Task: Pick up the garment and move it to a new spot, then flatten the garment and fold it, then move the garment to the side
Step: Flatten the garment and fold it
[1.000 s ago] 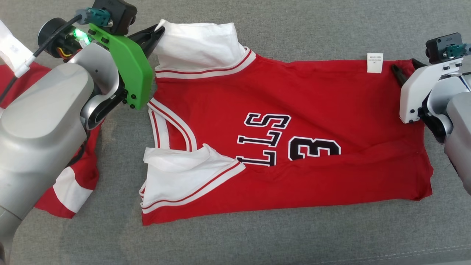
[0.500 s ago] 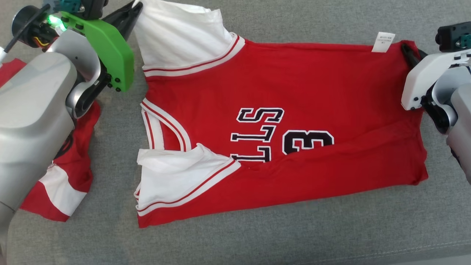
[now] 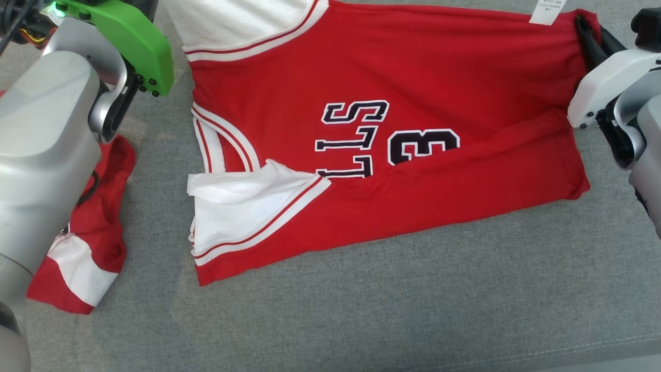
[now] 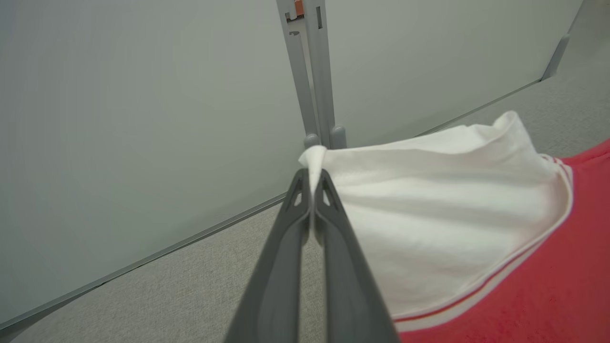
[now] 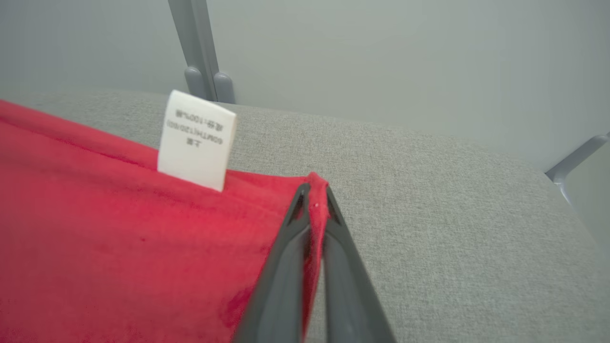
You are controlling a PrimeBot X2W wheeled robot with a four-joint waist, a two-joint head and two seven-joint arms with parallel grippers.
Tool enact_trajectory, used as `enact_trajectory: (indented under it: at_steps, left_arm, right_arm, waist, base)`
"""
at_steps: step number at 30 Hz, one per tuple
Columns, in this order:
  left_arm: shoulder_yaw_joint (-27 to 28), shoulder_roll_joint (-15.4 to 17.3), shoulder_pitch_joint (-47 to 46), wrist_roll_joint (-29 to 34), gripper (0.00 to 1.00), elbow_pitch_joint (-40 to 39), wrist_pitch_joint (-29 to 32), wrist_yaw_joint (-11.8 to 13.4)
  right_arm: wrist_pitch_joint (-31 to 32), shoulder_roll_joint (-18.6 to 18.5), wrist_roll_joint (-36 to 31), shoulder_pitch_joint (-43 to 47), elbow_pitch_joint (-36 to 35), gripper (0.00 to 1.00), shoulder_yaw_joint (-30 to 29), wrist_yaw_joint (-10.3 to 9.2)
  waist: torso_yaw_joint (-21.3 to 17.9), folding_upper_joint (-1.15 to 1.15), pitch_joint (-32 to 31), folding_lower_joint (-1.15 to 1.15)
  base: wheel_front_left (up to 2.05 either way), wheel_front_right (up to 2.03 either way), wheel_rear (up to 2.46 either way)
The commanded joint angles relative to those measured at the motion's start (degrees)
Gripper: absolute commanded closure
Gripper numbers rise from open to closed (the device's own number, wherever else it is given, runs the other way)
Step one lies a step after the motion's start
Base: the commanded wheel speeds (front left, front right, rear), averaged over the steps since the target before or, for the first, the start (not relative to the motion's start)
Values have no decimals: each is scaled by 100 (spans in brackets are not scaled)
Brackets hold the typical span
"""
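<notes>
— What does the left gripper hold?
— Its jaws are pressed together on the tip of a white sleeve of the jersey. A nub of white cloth pokes out past the fingertips.
— And the right gripper?
— It is clenched too, on a red corner of the jersey, just beside the white label sewn into that edge. A strip of red runs down between its fingers.
— Where does the jersey lie?
— It is spread across the grey surface, sideways to the head camera. The neck and sleeves point towards the robot's left and the hem towards its right. Black lettering and a 3 face up. The far edge is stretched between the two grippers. The near part rests on the surface, with slanting creases near the right end.
— And the near sleeve?
— It lies folded onto the red front, white with red stripes along its edge.
— Is anything else nearby?
— Another garment, red and white, lies crumpled at the left, partly under the left arm and apart from the jersey. Beyond the surface stand a pale wall and a grey post.
</notes>
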Motion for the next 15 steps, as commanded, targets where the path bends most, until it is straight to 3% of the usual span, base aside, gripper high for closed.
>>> enact_trajectory:
  at_steps: [1, 15]
  left_arm:
    - [-10, -36, -38, 34, 100, 66, -27, -46]
    - [-248, 135, 585, -137, 100, -97, 8, -384]
  right_arm:
    - [-77, -8, 64, -24, -28, 100, 37, -10]
    - [-204, -615, 626, 739, -620, 100, 517, -10]
  waist:
    - [8, 0, -26, 0]
    - [257, 0, -467, 0]
  base:
    - [0, 0, 0]
    - [0, 0, 0]
